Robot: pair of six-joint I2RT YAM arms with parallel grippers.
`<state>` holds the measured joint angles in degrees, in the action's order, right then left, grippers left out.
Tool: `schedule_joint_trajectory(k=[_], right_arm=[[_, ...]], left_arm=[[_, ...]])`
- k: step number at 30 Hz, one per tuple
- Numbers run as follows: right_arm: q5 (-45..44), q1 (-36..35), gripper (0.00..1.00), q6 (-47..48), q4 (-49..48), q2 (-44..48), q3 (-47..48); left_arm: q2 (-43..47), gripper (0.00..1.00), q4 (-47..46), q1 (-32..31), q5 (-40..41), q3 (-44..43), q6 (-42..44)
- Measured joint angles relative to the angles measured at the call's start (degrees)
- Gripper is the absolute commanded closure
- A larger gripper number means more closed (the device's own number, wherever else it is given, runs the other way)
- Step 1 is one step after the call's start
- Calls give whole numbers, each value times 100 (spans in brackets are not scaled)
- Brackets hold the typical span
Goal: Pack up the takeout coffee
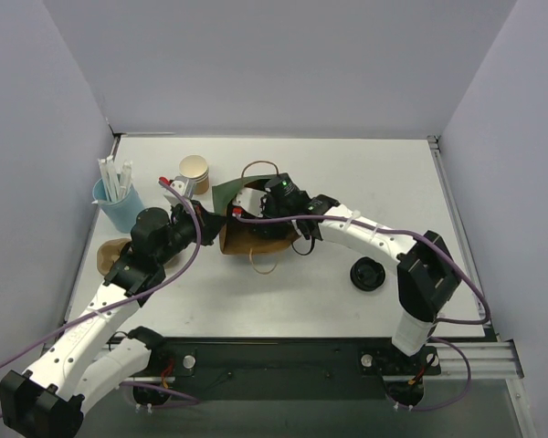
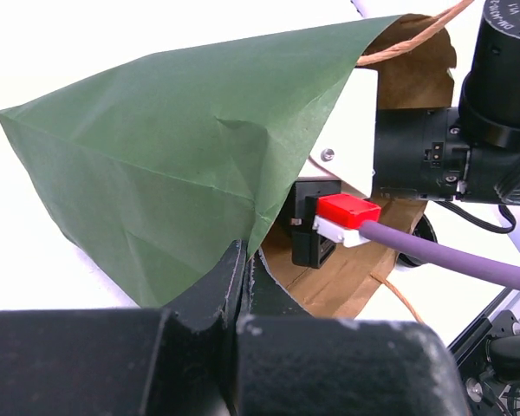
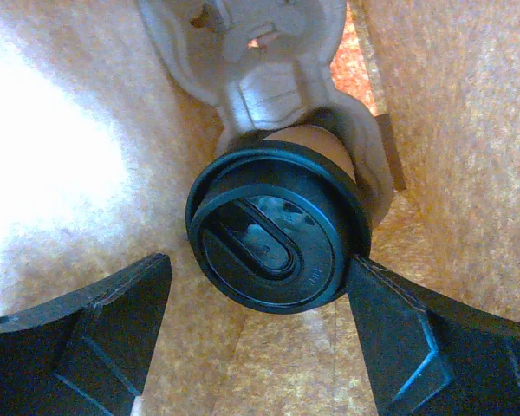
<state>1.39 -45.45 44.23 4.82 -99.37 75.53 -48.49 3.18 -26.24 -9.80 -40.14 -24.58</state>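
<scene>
The green bag lies on its side at mid-table, its brown inside open toward the right arm. My left gripper is shut on the bag's edge, holding the mouth up. My right gripper reaches deep inside the bag and stands open. Between its fingers sits the takeout coffee, black lid facing the camera, resting in a grey pulp cup carrier. The right finger touches the lid's rim; the left finger is apart from it. From above, the coffee is hidden inside the bag.
A stack of lidless tan paper cups stands behind the bag. At the left is a blue cup of white straws, with a brown item partly under my left arm. A loose black lid lies to the right.
</scene>
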Motion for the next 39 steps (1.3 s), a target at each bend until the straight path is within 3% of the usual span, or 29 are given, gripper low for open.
schedule_joint_trajectory(k=[7, 14, 21, 39], right_arm=[[81, 0, 2, -13, 101, 114, 0], [184, 11, 5, -33, 195, 157, 0], [269, 52, 0, -31, 251, 166, 0], [334, 122, 0, -35, 369, 225, 4]], left_arm=[[-61, 100, 2, 2, -2, -24, -2], [-131, 100, 0, 0, -33, -24, -22], [-162, 100, 0, 0, -39, -52, -24], [-245, 100, -2, -9, -83, -122, -24]])
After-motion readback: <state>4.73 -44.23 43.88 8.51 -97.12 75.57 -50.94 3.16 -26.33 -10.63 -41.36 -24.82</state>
